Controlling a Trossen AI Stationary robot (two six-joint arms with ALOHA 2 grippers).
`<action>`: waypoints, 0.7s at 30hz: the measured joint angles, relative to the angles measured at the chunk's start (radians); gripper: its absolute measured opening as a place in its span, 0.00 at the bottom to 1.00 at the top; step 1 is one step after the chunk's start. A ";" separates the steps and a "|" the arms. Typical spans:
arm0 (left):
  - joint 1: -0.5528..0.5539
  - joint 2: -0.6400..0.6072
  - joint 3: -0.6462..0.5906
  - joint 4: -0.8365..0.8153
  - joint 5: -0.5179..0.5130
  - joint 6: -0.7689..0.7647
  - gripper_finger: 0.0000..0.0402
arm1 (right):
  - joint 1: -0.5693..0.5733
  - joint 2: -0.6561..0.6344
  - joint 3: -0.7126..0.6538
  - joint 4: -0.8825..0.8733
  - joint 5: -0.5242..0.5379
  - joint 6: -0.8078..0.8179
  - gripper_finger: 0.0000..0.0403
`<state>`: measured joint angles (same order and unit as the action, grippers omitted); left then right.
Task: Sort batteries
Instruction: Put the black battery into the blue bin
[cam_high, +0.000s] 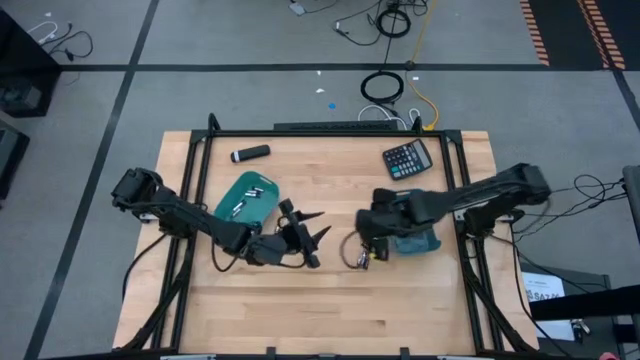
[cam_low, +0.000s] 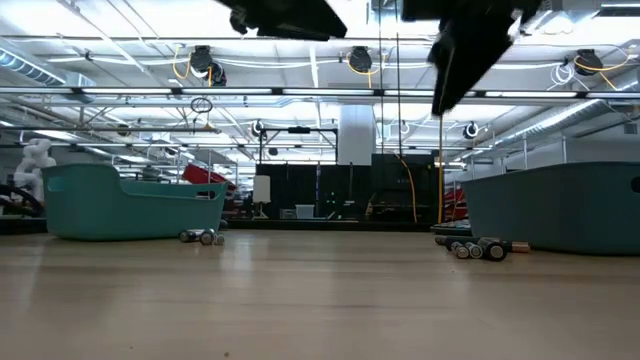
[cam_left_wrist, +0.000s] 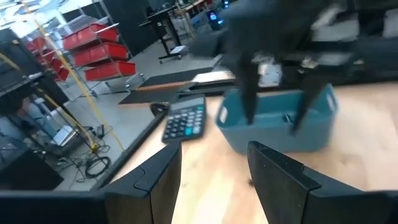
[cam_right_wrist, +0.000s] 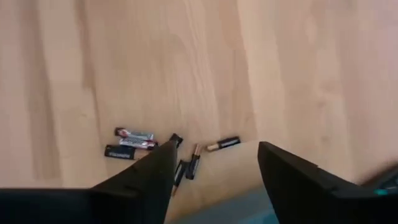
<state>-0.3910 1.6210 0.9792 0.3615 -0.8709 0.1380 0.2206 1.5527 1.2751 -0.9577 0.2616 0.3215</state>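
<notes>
Several small batteries (cam_right_wrist: 134, 143) lie loose on the wooden table beside the right teal tray (cam_high: 418, 245), just below my right gripper (cam_right_wrist: 214, 168). That gripper (cam_high: 362, 250) hangs open above them, pointing steeply down, with nothing between its fingers. My left gripper (cam_high: 318, 240) is open and empty too. It stands near the table's middle, pointing level toward the right arm. The left teal tray (cam_high: 247, 195) holds a few batteries. The low view shows a battery cluster (cam_low: 480, 248) by the right tray and another cluster (cam_low: 200, 236) by the left tray (cam_low: 130, 200).
A black calculator (cam_high: 408, 158) lies at the far right and a black marker-like cylinder (cam_high: 250, 153) at the far left. The two grippers stand close together over the table's middle. Bare wood runs along the near edge.
</notes>
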 joint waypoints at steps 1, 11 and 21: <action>-0.010 0.004 -0.015 0.008 0.000 -0.004 0.48 | -0.012 0.029 0.000 0.009 -0.025 0.000 0.52; -0.089 0.010 -0.101 0.038 -0.043 -0.187 0.48 | -0.141 0.215 0.002 0.038 -0.190 0.063 0.47; -0.130 0.010 -0.126 0.042 -0.130 -0.222 0.48 | -0.224 0.288 0.002 0.014 -0.242 0.139 0.46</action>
<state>-0.5210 1.6312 0.8536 0.4030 -1.0012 -0.0838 -0.0032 1.8408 1.2770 -0.9432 0.0193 0.4602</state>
